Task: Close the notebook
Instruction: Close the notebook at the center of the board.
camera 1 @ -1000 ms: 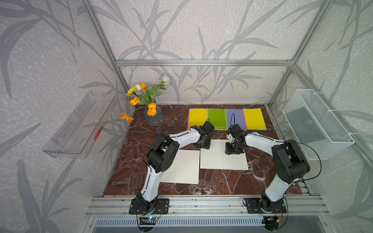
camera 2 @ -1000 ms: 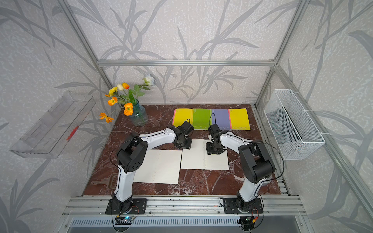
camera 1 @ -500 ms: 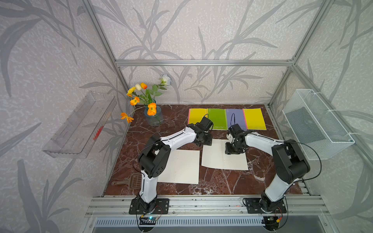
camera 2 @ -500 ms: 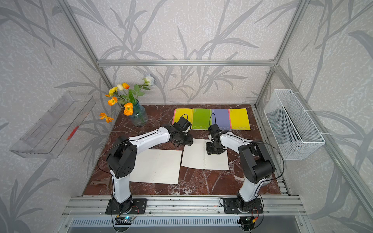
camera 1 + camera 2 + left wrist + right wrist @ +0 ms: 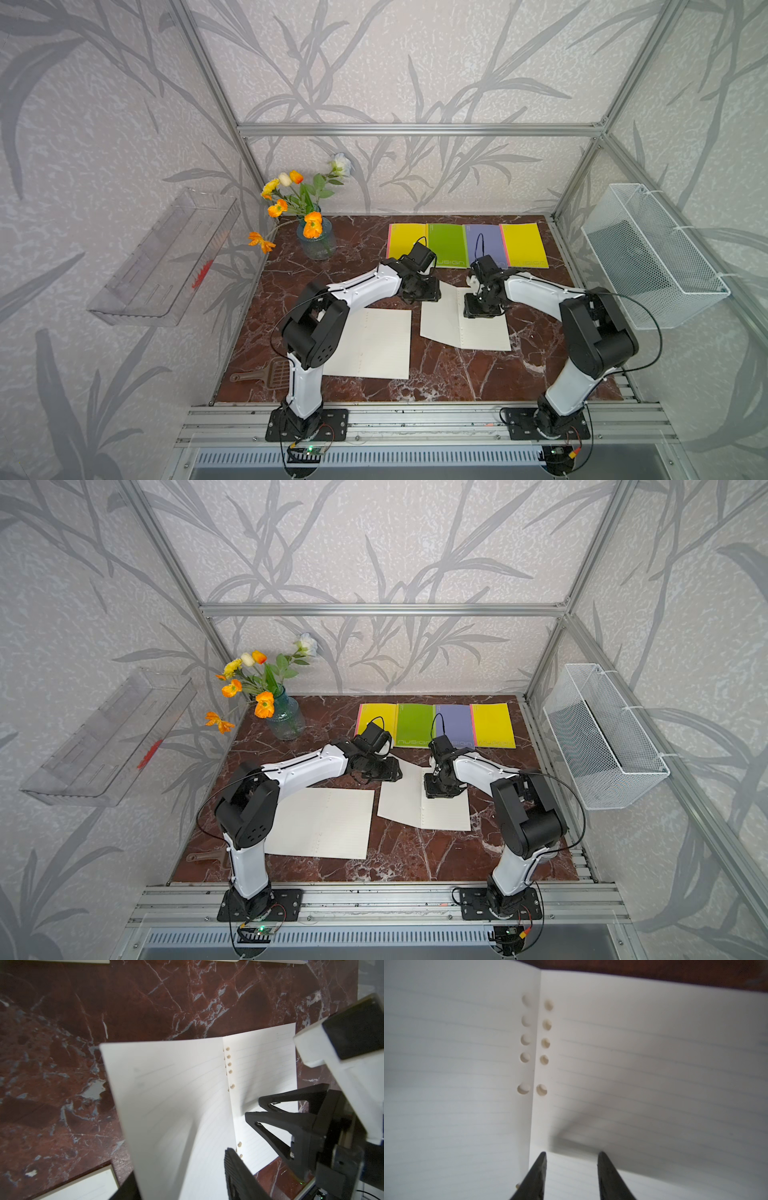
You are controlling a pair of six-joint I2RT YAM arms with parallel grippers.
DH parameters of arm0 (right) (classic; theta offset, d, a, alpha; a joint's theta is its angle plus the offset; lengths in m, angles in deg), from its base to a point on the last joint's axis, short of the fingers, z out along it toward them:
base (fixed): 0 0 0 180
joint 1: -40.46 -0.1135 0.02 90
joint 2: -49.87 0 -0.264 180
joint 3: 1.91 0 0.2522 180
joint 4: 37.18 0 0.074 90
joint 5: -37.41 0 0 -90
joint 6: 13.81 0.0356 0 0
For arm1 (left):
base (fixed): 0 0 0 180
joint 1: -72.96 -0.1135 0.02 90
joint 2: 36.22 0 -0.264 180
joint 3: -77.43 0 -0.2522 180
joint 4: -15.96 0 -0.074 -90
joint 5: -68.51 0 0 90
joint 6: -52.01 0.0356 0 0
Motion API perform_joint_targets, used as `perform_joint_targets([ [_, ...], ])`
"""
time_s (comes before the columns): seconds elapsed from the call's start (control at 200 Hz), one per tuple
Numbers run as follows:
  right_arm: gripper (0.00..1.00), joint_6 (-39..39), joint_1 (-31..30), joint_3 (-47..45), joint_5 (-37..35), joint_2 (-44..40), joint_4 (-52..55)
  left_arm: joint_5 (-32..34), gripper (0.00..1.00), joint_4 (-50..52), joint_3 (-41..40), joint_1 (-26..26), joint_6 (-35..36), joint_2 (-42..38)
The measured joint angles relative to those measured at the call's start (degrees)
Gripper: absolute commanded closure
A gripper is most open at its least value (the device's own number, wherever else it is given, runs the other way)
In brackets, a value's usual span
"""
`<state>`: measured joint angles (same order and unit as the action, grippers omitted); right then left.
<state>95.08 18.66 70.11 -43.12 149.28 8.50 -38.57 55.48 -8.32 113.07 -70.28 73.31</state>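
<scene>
Both top views: the notebook (image 5: pixel 478 332) lies open on the bench (image 5: pixel 357 257), in front of a row of closed coloured notebooks (image 5: pixel 446 245) and to the right of a second open notebook (image 5: pixel 374 345). Its left leaf is tilted up off the marble beside the left gripper (image 5: pixel 428 291), and the right gripper (image 5: pixel 478 309) stands on the right leaf near the spine. Closing is judged begun, not finished: the raised leaf has yet to fold over onto the flat one. Both sets of fingertips are masked here by the wrists. Left wrist view: the raised leaf (image 5: pixel 176 1105) runs between the left fingers (image 5: pixel 239 1178), which stand apart rather than pinched together; one fingertip is hidden behind the leaf, so contact is unclear. Right wrist view: the right fingers (image 5: pixel 610 1176), with a narrow gap between them and nothing in it, bear on the flat leaf (image 5: pixel 654 1053). The cover is nowhere visible.
</scene>
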Motion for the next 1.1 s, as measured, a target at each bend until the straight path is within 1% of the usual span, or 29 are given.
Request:
perform_joint_targets([
  [0.125,0.59,0.0,0.0,0.0,0.0,0.0,0.02,-0.61,0.54,-0.57,-0.09,0.0,-0.57,-1.18],
  [0.285,0.59,0.0,-0.02,0.0,0.02,-0.02,0.0,-0.85,0.72,-0.94,-1.05,-0.07,-0.9,-3.08],
  [0.375,0.59,0.0,0.0,0.0,0.02,-0.02,0.02,-0.85,0.79,-1.01,-2.4,-0.07,-0.72,-4.13],
  [0.545,0.58,0.04,0.0,0.0,0.02,-0.07,0.02,-0.85,0.89,-1.01,-4.42,-0.2,-1.16,-4.57],
  [0.825,0.57,0.2,-0.02,-0.35,0.11,-0.48,-0.46,-0.63,0.98,-1.2,-6.32,-0.52,-1.4,-5.27],
  [1.099,0.55,0.15,0.0,-1.11,-0.44,-3.34,-0.28,-0.66,1.0,-1.53,-9.11,-2.03,-1.11,-7.02],
])
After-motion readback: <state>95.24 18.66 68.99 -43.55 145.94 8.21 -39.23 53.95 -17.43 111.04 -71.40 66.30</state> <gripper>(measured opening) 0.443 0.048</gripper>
